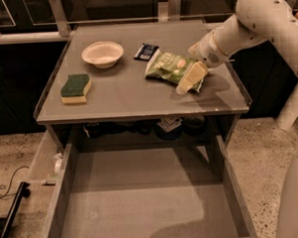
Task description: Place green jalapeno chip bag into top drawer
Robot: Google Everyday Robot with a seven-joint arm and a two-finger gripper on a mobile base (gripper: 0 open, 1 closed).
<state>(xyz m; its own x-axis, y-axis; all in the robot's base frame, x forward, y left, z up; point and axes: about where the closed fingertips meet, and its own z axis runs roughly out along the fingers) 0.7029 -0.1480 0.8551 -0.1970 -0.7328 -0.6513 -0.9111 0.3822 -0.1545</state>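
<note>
The green jalapeno chip bag lies flat on the grey tabletop at the right of the middle, light green and white. My gripper reaches in from the right on a white arm and sits at the bag's right end, touching or just over it. The top drawer is pulled wide open below the table's front edge, and its flat grey bottom is bare.
A green-and-yellow sponge lies at the front left of the tabletop. A white bowl and a small dark-blue wrapper sit at the back. Clutter shows under the tabletop. A cable lies on the floor at left.
</note>
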